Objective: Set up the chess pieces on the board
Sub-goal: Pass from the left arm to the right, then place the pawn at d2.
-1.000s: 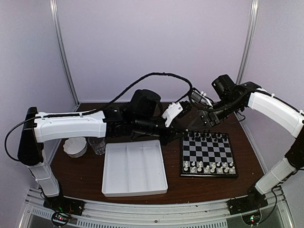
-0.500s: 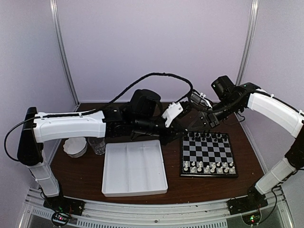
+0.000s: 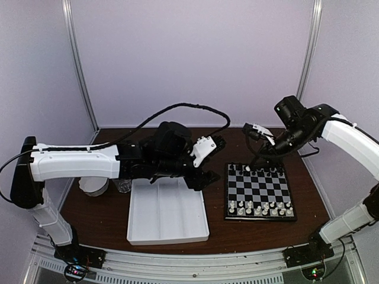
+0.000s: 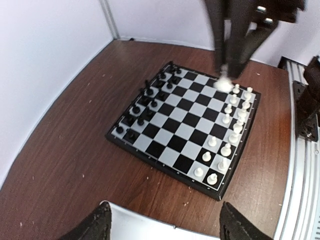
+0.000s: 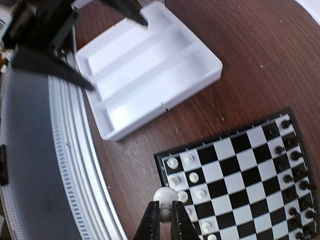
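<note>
Lilac wall panels are closing in a dark brown wooden table [image 3: 106, 216]. On its right half the small flat chessboard with black and grey-white checks [image 3: 258, 190] is lying square to my bases. The tiny black plastic chessmen [image 3: 258, 172] are filling its two far ranks. The tiny white plastic chessmen [image 3: 260, 208] are lining the two near ones, and the left wrist view is showing what looks like one gap in the pawn row.

I am pinching a small round-headed white piece [image 5: 162, 196], probably a pawn, in my right gripper [image 5: 163, 212], with the fingers clamped on its stem. It is hanging well above the board, and my wrist view is placing it over the rim beside the white ranks. My left gripper [image 4: 167, 229] is spread wide and holding nothing, by the far edge of the white three-compartment plastic tray [image 3: 167, 207], near the board's left rim.

The neighbouring pieces are standing close together. So I am judging that I should be centring over the vacant square first, then descending straight down. I should be letting go only once the base is touching, parting the fingers just a little, and lifting away vertically.
</note>
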Controlling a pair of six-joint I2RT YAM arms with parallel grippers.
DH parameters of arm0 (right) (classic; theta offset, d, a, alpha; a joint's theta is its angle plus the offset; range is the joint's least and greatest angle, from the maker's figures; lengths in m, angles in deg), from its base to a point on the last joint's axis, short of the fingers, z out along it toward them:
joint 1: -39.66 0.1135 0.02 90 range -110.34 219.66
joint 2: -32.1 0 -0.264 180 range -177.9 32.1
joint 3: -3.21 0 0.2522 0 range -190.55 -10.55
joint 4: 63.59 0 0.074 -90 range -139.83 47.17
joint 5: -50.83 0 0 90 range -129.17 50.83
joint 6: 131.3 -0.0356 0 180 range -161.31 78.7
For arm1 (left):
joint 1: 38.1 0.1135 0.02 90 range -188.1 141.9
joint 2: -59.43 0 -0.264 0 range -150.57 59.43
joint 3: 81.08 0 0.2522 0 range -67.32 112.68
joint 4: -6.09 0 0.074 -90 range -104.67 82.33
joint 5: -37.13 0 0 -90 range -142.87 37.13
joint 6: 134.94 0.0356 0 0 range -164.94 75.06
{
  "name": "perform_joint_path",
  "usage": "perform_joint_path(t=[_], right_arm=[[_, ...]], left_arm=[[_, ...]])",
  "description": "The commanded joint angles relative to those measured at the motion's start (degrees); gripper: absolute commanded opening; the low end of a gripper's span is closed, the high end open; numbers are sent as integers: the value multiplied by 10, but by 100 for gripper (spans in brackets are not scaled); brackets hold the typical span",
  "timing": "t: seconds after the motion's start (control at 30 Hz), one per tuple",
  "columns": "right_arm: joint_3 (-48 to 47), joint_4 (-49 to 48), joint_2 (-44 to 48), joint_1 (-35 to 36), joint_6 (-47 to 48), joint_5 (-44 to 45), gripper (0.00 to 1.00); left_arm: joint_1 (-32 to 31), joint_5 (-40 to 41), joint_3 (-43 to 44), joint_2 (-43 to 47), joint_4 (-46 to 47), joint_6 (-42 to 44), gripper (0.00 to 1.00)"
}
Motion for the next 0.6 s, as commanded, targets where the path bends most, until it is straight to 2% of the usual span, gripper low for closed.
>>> perform_joint_path(t=[0.0, 0.07, 0.1, 0.23, 0.37, 0.47, 0.57], right_arm=[[85, 17, 68, -1, 80, 168, 4], [128, 5, 91, -1, 96, 208, 5], [147, -3, 100, -1, 99, 222, 5], [204, -41, 117, 1, 101, 248, 5], [235, -72, 103, 2, 106, 267, 5], [248, -98, 89, 2, 103, 275, 5], [252, -113, 76, 2, 105, 273, 5]], left_arm=[[-1, 140, -38, 28, -4, -42, 81], [0, 197, -53, 31, 0, -66, 94], [2, 215, -59, 32, 3, -76, 97], [7, 223, -62, 25, 6, -101, 98], [9, 191, -25, -3, -25, -99, 97], [9, 159, -6, -17, -25, -94, 92], [9, 162, -11, -16, 0, -100, 91]])
